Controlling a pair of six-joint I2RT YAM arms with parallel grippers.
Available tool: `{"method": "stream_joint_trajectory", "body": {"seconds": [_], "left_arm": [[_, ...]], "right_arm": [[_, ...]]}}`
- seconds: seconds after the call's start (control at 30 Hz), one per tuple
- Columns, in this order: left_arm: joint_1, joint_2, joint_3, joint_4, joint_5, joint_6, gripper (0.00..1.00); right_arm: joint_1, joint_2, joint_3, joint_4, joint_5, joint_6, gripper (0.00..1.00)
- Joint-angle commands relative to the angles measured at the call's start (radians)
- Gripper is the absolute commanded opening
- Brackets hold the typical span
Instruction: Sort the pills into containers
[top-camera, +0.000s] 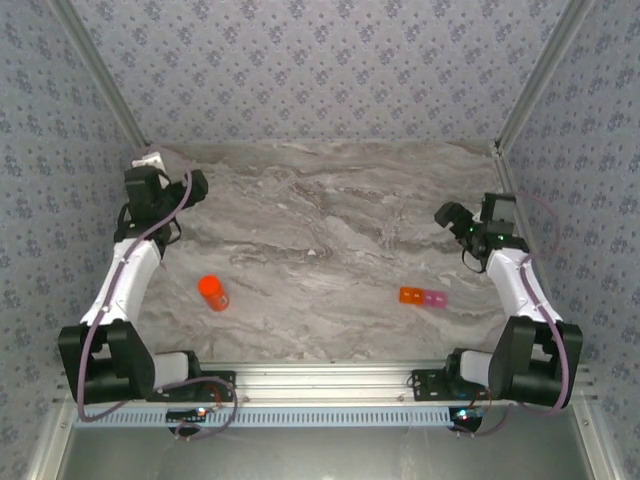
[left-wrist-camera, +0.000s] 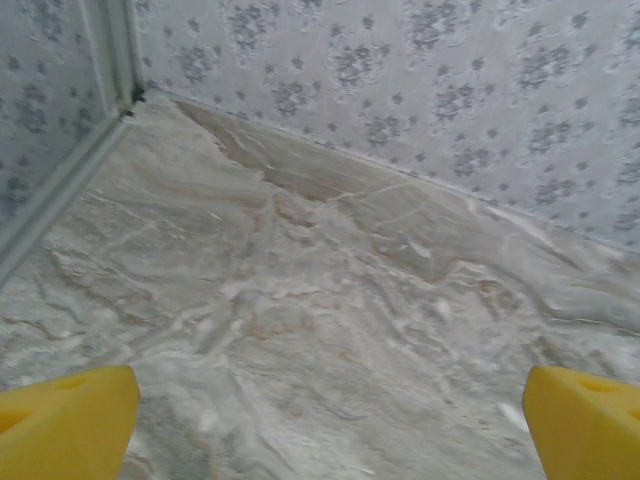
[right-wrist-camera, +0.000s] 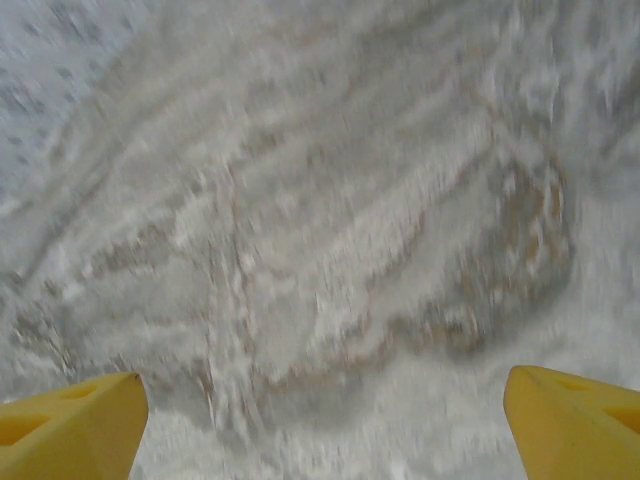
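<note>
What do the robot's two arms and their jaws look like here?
Both the left arm and the right arm have white link shells with bulky black joint housings and black wrists. A thin purple cable loops along each. In the wrist views the jaws are plain bright yellow wedges. No markings are readable.

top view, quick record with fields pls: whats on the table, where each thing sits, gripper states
surface: grey marbled table
pill box: near side, right of centre; orange cell joined to pink cell
orange bottle: near side, left of centre, apart from the pill box
left gripper: open, empty, far left
right gripper: open, empty, beyond the pill box
</note>
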Motion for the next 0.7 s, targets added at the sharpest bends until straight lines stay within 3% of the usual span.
{"method": "stream_joint_trajectory", "body": {"seconds": [0.0, 0.27, 0.5, 0.67], "left_arm": [[-0.07, -0.003, 0.056, -0.135, 0.04, -0.089, 0.98], [-0.281, 0.023, 0.127, -0.23, 0.029, -0.14, 0.98], [-0.461, 0.017, 0.126, -0.198, -0.017, -0.169, 0.98], [-0.536, 0.036, 0.154, -0.222, -0.038, -0.157, 0.98]], "right_arm": [[0.04, -0.039, 0.031, -0.297, 0.068, 0.027, 0.94], [0.101, -0.125, -0.079, -0.46, 0.173, 0.041, 0.98], [0.105, -0.142, -0.185, -0.38, 0.108, 0.078, 0.98], [0.122, -0.093, -0.201, -0.301, 0.07, 0.103, 0.98]]}}
